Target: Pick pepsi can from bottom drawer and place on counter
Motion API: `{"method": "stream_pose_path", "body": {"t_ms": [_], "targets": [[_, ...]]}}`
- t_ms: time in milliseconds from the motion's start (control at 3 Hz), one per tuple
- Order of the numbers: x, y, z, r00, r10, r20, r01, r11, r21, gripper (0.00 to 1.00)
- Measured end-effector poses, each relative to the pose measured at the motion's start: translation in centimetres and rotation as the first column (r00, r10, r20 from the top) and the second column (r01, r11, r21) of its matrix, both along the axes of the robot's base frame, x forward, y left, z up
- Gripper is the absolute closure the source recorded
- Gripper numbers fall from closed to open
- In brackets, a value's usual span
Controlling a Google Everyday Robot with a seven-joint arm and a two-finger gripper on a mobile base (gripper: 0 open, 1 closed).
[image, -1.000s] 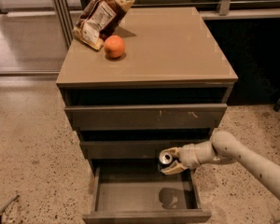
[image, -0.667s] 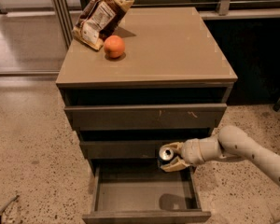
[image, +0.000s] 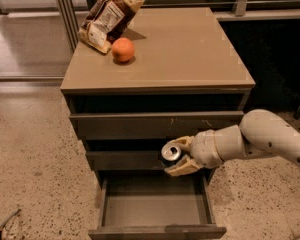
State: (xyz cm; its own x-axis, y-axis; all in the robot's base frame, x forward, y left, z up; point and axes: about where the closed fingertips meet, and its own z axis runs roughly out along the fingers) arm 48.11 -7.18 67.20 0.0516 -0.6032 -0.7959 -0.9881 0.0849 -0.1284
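Observation:
My gripper [image: 177, 156] comes in from the right on a white arm and is shut on the pepsi can [image: 170, 151]. The can's silver top faces up and left, and the can hangs in front of the middle drawer, above the open bottom drawer [image: 157, 210]. The bottom drawer is pulled out and looks bare inside. The counter [image: 190, 49] is the tan top of the cabinet, well above the gripper.
An orange [image: 123, 49] and a brown snack bag [image: 108, 16] lie at the counter's back left. The scratched upper drawer front [image: 160, 124] juts out slightly. Speckled floor surrounds the cabinet, and a dark shelf unit stands behind on the right.
The gripper has risen well up with the can, further above the open bottom drawer. The arm has lifted with it.

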Motion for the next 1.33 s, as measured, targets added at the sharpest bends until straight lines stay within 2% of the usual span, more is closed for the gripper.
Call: {"method": "stream_pose_path", "body": {"t_ms": [333, 667, 1000, 1333], "targets": [[0.0, 0.1, 3.1, 0.9986, 0.000, 0.053, 0.002, 0.999, -0.049, 1.00], [0.2, -0.2, 3.3, 0.9990, -0.010, 0.042, 0.012, 0.999, -0.030, 1.00], [1.1, -2.1, 7.6, 0.9972, -0.069, 0.029, 0.069, 0.998, 0.009, 1.00], [2.6, -4.8, 17.1, 0.9878, -0.156, -0.002, 0.155, 0.985, 0.069, 1.00]]}}
